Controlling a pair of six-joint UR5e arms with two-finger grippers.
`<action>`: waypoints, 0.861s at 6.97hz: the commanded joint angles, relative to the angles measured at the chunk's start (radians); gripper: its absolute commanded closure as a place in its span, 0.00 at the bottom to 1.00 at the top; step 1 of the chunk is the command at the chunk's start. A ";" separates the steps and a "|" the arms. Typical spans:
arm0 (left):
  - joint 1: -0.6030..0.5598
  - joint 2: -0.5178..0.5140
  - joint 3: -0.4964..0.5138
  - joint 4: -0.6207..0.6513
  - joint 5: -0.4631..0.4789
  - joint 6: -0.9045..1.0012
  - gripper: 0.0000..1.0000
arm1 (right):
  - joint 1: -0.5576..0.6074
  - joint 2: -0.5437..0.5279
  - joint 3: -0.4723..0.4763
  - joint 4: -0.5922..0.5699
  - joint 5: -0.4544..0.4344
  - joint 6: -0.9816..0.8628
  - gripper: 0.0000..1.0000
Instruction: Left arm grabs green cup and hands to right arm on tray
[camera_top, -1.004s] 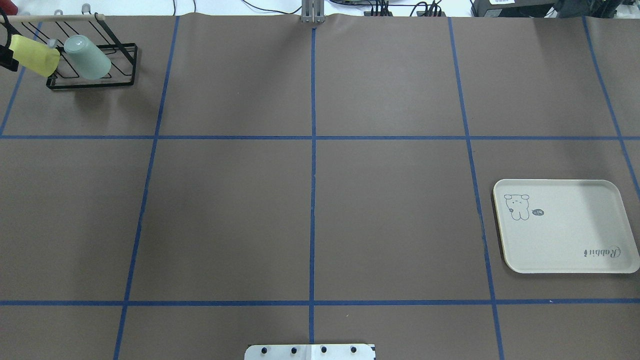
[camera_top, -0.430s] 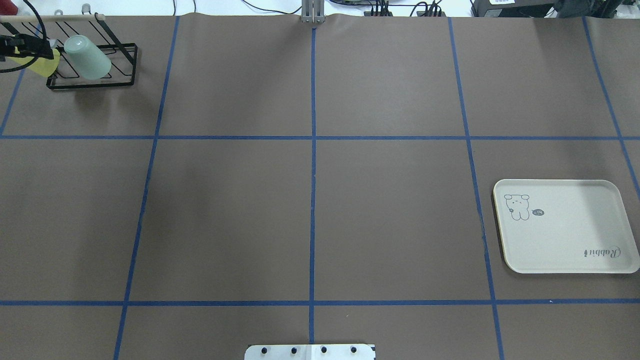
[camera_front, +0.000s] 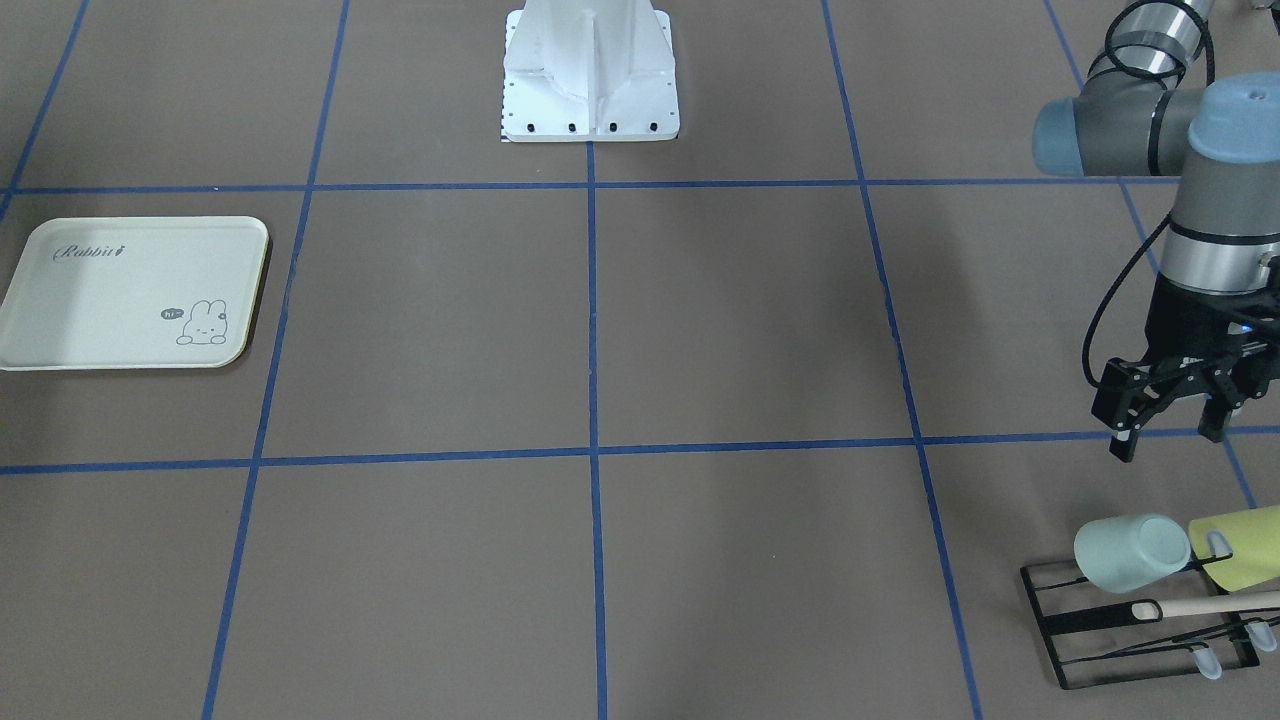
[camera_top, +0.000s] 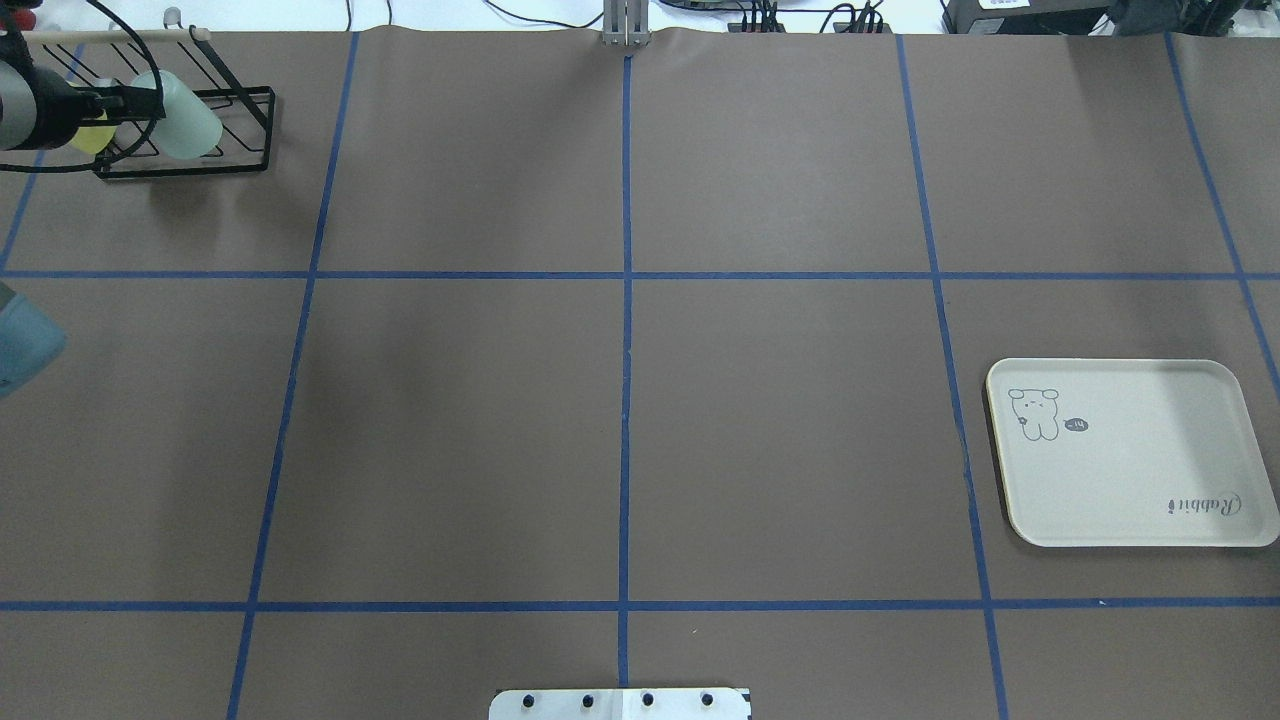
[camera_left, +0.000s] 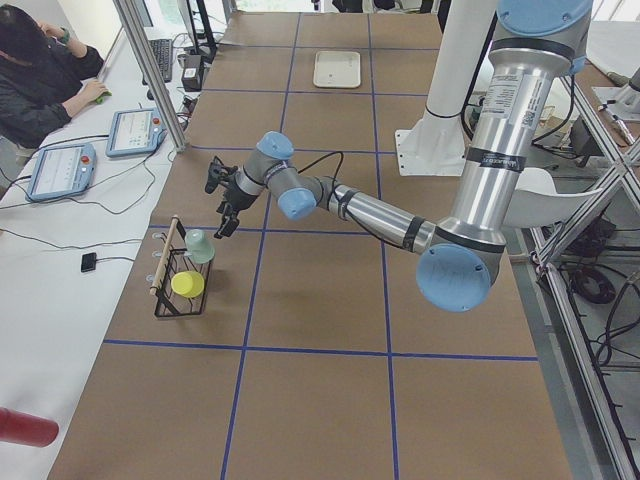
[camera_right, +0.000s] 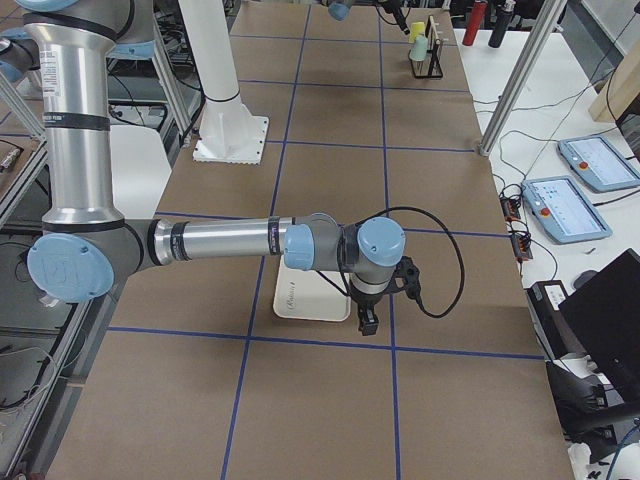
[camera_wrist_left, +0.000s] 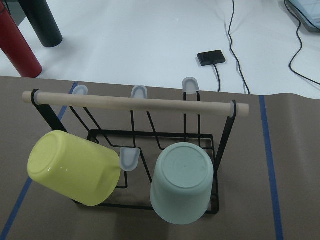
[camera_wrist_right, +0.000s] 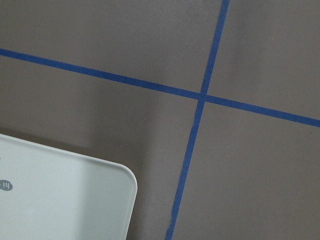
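Note:
The green cup (camera_front: 1130, 553) hangs mouth-down and tilted on the black wire rack (camera_front: 1100, 640), next to a yellow-green cup (camera_front: 1235, 545). The left wrist view looks down on the green cup (camera_wrist_left: 182, 187) at lower centre. My left gripper (camera_front: 1168, 445) is open and empty, hovering above and just short of the cup, apart from it. The cream tray (camera_top: 1150, 470) lies empty at the table's right. My right gripper (camera_right: 367, 320) shows in the exterior right view, at the tray's (camera_right: 300, 300) edge; it is open.
A wooden rod (camera_wrist_left: 135, 101) runs across the top of the rack above both cups (camera_wrist_left: 75, 167). The robot's white base (camera_front: 590, 70) stands at mid-table. Red and black bottles (camera_wrist_left: 20, 45) stand beyond the table's far edge. An operator (camera_left: 40, 70) sits beside the table.
My left arm has come in from the overhead view's left edge over the rack and now covers most of the yellow-green cup and part of the green cup. The cups and tray have not moved.

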 joint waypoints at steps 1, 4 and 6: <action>0.014 -0.028 0.125 -0.149 0.047 -0.008 0.00 | 0.000 0.000 0.000 0.000 0.000 0.001 0.00; 0.015 -0.105 0.244 -0.216 0.080 -0.019 0.00 | 0.000 0.000 0.005 0.000 0.008 0.003 0.00; 0.022 -0.140 0.314 -0.237 0.116 -0.019 0.00 | 0.000 0.000 0.003 0.000 0.008 0.001 0.01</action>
